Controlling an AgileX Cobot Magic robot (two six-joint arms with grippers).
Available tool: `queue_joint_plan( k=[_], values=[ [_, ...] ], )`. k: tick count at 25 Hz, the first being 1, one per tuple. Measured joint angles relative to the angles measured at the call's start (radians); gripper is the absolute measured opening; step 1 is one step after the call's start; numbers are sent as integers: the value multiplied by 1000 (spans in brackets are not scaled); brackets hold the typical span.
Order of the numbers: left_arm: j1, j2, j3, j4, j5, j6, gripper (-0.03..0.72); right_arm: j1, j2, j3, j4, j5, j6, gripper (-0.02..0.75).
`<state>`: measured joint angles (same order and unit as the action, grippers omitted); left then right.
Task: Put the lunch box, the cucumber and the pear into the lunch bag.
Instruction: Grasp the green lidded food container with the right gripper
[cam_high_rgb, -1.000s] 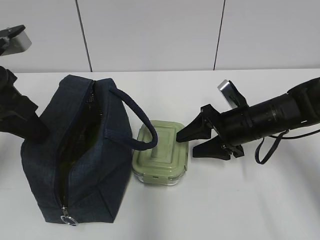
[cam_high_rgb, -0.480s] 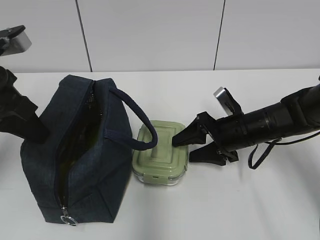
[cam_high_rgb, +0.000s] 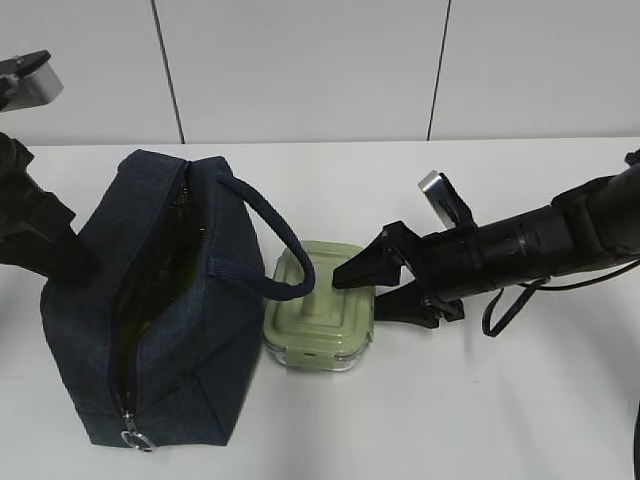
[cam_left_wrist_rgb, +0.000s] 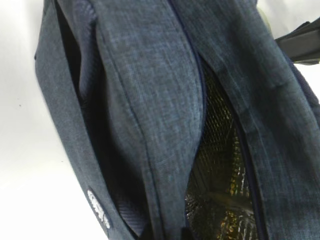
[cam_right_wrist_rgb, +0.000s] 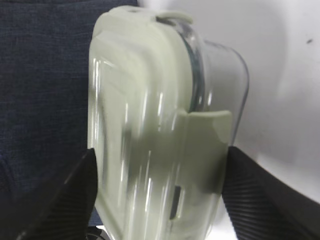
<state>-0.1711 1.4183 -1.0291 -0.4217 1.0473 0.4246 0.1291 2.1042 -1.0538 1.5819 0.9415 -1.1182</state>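
Mesh lining (cam_left_wrist_rgb: 220, 150) shows only at left wrist; right claw (cam_high_rgb: 368, 290) open astride lunch box (cam_right_wrist_rgb: 150, 125).

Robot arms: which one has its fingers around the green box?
The right gripper, the arm reaching in from the right: its open fingers sit either side of the lunch box. The other arm holds the left edge of the lunch bag.
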Motion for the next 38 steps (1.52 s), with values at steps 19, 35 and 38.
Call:
queue_joint_plan(
  k=[19,35,38],
  values=[
    [0,0,0,3,-2,0,22,11,8,0,13,-42,-14,585],
    [0,0,-1,4,-2,0,22,11,39,-4,34,-6,-25,394],
    [0,0,-1,4,-3,0,22,11,39,-4,34,-2,-25,345]
  ],
)
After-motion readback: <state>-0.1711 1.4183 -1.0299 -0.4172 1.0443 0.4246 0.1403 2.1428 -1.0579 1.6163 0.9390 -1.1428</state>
